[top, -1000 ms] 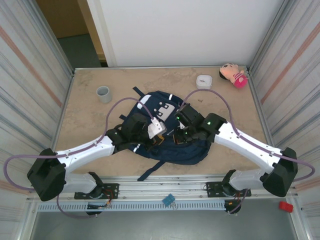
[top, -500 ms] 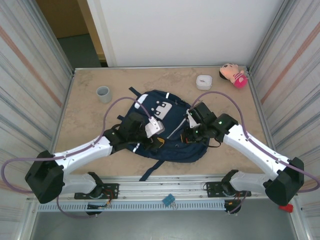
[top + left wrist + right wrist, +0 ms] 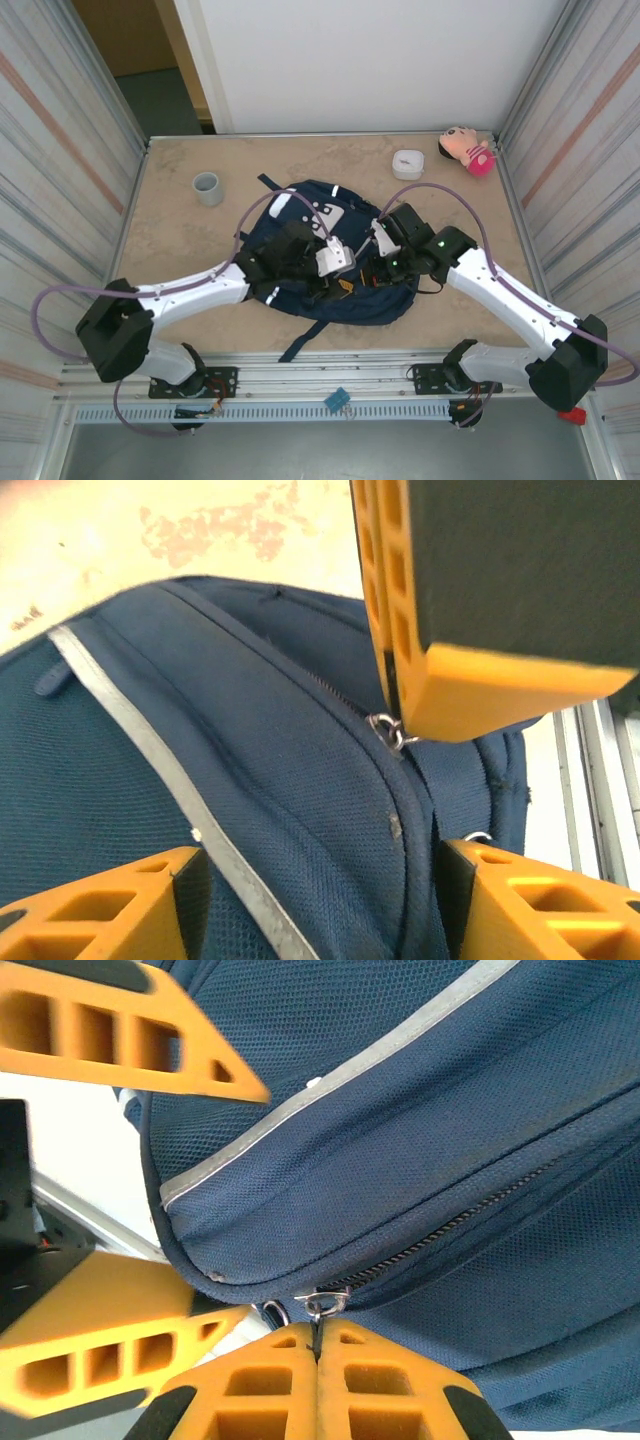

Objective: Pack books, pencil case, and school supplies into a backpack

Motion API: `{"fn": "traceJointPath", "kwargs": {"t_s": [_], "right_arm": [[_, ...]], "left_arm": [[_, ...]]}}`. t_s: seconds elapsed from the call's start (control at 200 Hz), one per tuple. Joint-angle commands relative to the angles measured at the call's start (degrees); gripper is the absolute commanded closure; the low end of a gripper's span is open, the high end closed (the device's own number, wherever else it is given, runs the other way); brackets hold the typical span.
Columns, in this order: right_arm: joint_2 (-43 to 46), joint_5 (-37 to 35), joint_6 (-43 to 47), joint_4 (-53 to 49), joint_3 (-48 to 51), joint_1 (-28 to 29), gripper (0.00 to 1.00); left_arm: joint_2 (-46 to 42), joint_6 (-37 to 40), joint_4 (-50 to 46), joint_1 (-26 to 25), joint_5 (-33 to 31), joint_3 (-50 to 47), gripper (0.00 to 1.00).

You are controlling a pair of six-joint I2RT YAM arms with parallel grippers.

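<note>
the backpack (image 3: pixel 375 300) lies mid-table (image 3: pixel 180 300), toward the front edge. the cup (image 3: pixel 207 187) stands behind it to the left, the box (image 3: pixel 407 164) behind it to the right, the plush toy (image 3: pixel 467 150) in the far right corner. the left gripper (image 3: pixel 320 880) and the right gripper (image 3: pixel 318 1340) sit side by side on the backpack, with the zip pull (image 3: pixel 318 1305) at the right one's tips.
</note>
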State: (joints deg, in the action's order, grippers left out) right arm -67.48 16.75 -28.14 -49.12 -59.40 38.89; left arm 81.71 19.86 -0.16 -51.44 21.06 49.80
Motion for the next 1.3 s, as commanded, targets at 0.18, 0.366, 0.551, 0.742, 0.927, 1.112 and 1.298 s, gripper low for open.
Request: {"fn": "traceJointPath", "kwargs": {"t_s": [0.18,0.366,0.551,0.742,0.927,1.112,1.298], "right_arm": [[1.49,2.49,1.90,0.68,0.64,-1.87,1.00],[1.26,4.36,1.52,5.13,4.44,-3.13,0.90],[1.46,4.56,1.26,7.67,5.88,-3.12,0.74],[1.14,2.43,1.11,6.54,5.71,-3.05,0.86],[3.85,-0.36,2.66,2.17,4.25,-6.46,1.00],[3.72,2.18,5.51,0.05,3.37,-8.86,1.00],[3.76,3.59,0.11,8.56,4.78,-2.55,1.00]], "left_arm": [[-0.37,0.97,2.86,-0.23,5.14,0.74,0.97],[-3.13,-3.93,7.81,1.22,8.99,-1.55,1.00],[-3.69,-4.21,7.64,1.66,9.27,-1.00,1.00],[-3.76,-3.91,6.80,1.83,8.58,-0.41,1.00],[-4.82,-1.79,3.27,3.24,5.51,-2.36,1.00],[-8.82,1.56,1.43,6.70,5.38,-7.46,0.96],[-11.04,-7.75,-1.67,8.64,2.59,-5.94,0.57]]}}
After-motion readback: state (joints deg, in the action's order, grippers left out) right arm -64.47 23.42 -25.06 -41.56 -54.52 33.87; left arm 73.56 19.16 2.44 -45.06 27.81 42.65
